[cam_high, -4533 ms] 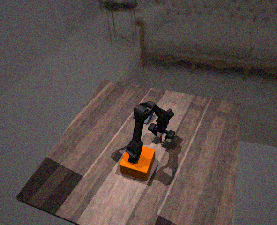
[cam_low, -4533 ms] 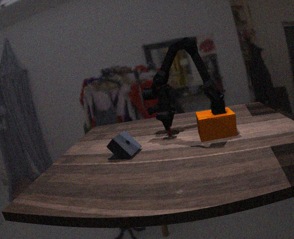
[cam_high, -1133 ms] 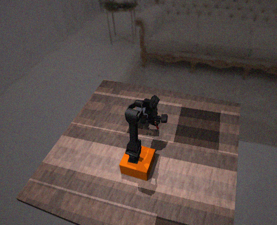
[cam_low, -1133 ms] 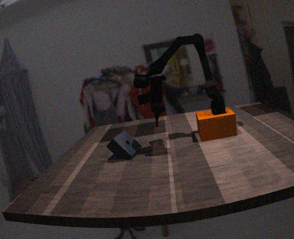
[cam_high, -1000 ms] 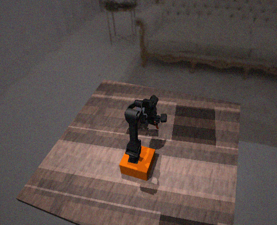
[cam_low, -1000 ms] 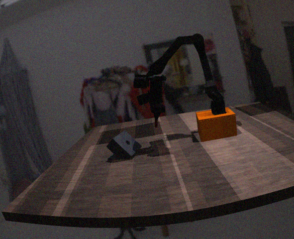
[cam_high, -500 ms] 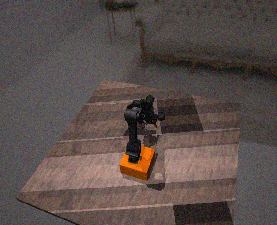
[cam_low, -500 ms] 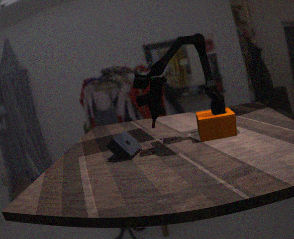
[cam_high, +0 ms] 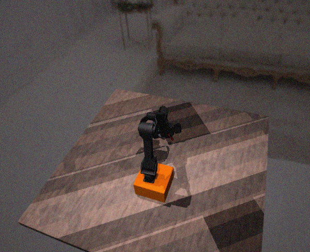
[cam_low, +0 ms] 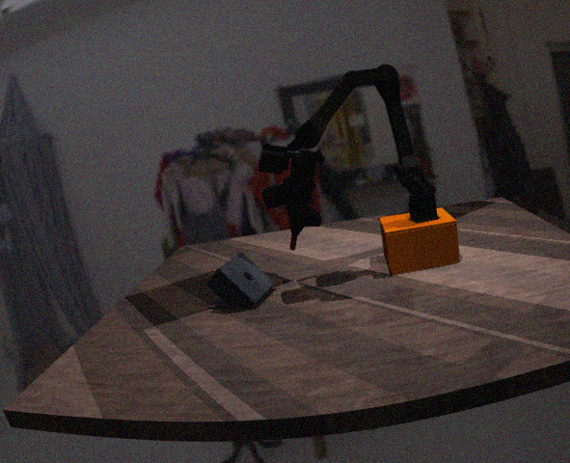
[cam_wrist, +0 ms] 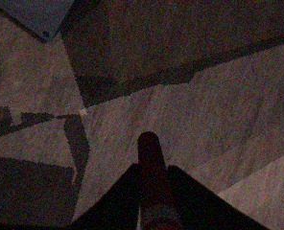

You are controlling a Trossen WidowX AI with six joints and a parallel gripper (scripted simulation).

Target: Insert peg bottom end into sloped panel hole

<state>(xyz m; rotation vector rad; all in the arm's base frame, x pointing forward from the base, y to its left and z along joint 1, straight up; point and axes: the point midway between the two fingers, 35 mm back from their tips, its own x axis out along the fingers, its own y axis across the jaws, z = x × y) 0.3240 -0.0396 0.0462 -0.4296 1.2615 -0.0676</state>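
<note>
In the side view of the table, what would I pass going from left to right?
Sloped panel with its hole → peg hanging from the gripper, held above the table → orange base block that the arm stands on.
</note>
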